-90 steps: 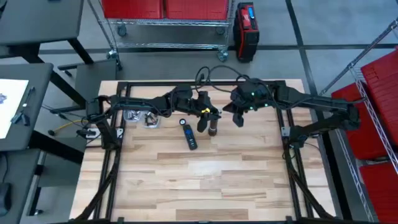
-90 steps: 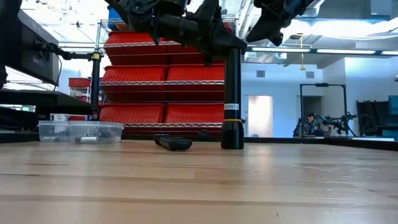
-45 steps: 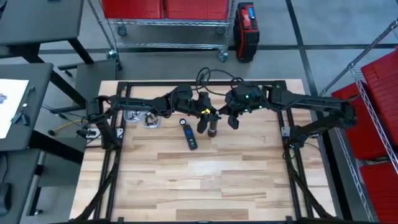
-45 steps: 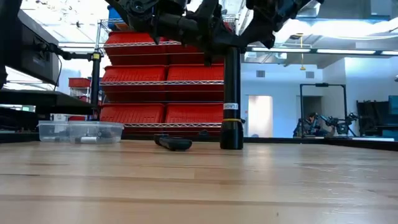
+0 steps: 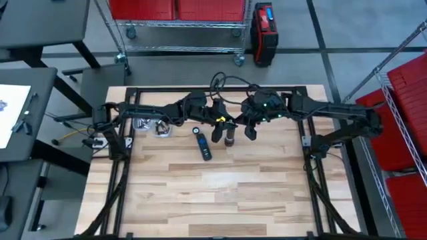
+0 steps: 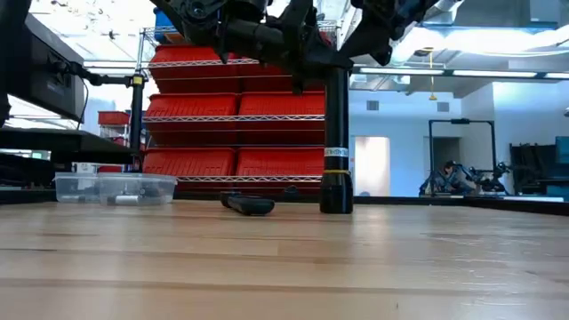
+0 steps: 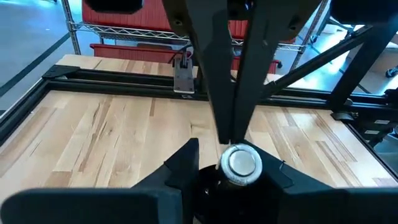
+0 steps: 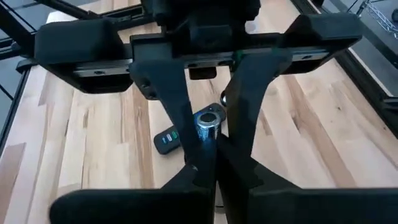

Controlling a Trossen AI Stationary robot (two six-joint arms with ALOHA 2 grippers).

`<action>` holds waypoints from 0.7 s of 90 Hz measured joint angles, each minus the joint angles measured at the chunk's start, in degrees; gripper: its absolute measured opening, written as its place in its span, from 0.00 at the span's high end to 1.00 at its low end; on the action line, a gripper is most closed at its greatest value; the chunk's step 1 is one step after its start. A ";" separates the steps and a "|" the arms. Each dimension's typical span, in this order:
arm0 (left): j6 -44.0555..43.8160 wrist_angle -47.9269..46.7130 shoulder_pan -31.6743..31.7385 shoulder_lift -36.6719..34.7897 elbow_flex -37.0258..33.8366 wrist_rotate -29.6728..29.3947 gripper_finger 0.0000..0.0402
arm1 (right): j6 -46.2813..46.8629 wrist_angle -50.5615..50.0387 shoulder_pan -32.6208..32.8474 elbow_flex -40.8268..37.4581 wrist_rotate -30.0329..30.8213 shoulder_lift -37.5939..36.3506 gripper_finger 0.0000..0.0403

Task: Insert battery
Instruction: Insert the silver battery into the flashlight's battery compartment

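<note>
A black flashlight (image 6: 336, 142) stands upright on the table (image 5: 220, 193), its base (image 6: 336, 206) on the wood. My left gripper (image 5: 220, 125) is shut on its upper part. A silver-topped battery (image 8: 208, 124) with a blue body stands at the flashlight's open top, and its silver end (image 7: 242, 163) also shows in the left wrist view. My right gripper (image 5: 247, 127) comes in from the right, shut on the battery. My own fingers hide how far the battery reaches into the tube. My left gripper pinches the flashlight's body near its top end (image 6: 331, 78) between its two fingers, level, from the table's left. The flashlight stays upright with its base on the table. My right gripper pinches the battery's side (image 8: 204, 144) below its silver top, slanting down from the right. The battery stands upright over the flashlight's opening, its lower end hidden.
A dark remote-like piece (image 5: 202, 145) and a small round cap (image 5: 195, 131) lie left of the flashlight. A clear plastic box (image 6: 116, 188) stands at the far left. Black frame rails (image 5: 307, 143) run along the table's sides. The near half is bare wood.
My right gripper has moved toward the table's left, closing in on the flashlight's top. The flashlight has stayed upright in my left gripper.
</note>
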 joint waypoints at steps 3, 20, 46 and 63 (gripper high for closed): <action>-0.01 0.01 0.00 0.00 0.00 0.00 0.81 | 0.00 0.02 0.00 0.00 0.00 0.00 1.00; -2.17 -0.91 0.00 0.02 0.69 0.02 0.92 | 0.02 -0.07 -0.02 0.00 0.04 -0.04 1.00; 0.30 -9.00 -0.34 0.02 4.88 -0.02 0.93 | 0.04 0.01 -0.02 0.00 0.07 -0.26 1.00; 2.64 -10.98 -1.13 0.04 6.72 -0.13 0.93 | -0.08 -1.82 -0.02 1.50 0.03 -0.91 1.00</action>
